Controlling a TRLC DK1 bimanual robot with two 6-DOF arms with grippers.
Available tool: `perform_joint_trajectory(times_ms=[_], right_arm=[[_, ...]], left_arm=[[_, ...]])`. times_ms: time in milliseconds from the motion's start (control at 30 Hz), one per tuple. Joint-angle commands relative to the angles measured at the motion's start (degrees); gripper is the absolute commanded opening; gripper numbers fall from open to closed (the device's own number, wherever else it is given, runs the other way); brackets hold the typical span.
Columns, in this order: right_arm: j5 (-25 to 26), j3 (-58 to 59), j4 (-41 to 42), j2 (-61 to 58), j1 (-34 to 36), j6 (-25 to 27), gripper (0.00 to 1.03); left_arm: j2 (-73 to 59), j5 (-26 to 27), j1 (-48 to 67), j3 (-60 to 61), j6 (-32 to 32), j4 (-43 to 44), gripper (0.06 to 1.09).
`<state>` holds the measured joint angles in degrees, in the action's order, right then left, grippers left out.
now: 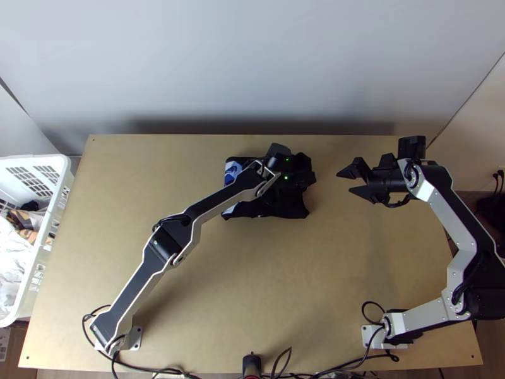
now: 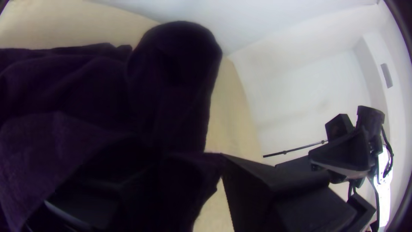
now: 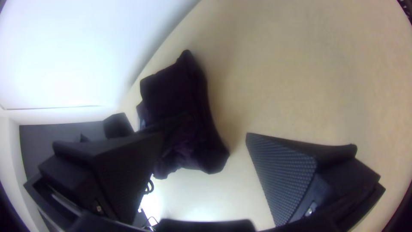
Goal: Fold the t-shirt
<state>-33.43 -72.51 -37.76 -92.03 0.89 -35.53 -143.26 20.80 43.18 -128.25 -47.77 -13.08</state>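
The black t-shirt [image 1: 271, 208] lies as a small, compact bundle toward the table's far side, with a blue-and-white printed part at its left. Over its right part is my left gripper [image 1: 302, 172]. Dark cloth [image 2: 171, 86] surrounds the left gripper [image 2: 191, 157] in the left wrist view; whether any is held I cannot tell. My right gripper [image 1: 355, 180] stands open to the right of the shirt, apart from it. In the right wrist view, the shirt [image 3: 184, 116] lies beyond the widely parted fingers of the right gripper [image 3: 204, 134], its near edge uneven.
A white basket [image 1: 40, 193] with assorted cloth stands beyond the table's left edge. Bare table [image 1: 252, 284] stretches between the shirt and the near edge. Cables and a small black device [image 1: 251, 364] are at the near edge. A pale wall [image 1: 252, 63] rises behind.
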Motion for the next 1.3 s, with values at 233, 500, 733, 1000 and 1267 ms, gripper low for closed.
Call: perform_joint_trajectory(times_ms=[233,500,733,1000,1267], right_arm=[[-0.1,0.1,2.5,-1.0,-0.8,-0.9,0.89],[-0.1,-0.4,3.5,-1.0,-1.0,-1.5,0.89],[-0.1,-0.5,3.6,-0.7,-0.8,-2.0,0.89],[-0.2,-0.5,5.4,-0.7,-1.8,-3.5,0.89],[-0.2,-12.0,6.6,-9.7,-6.2,-6.0,0.89]], left_arm=[[6.1,-0.6,0.1,-0.1,-0.7,-0.1,0.64],[6.0,-5.7,0.2,0.2,5.9,-2.6,0.76],[6.2,-5.6,1.0,-0.2,6.0,-1.8,0.78],[9.4,-6.7,-1.2,-1.4,6.6,-2.0,0.78],[14.1,-7.4,-7.8,0.3,6.5,-3.3,0.78]])
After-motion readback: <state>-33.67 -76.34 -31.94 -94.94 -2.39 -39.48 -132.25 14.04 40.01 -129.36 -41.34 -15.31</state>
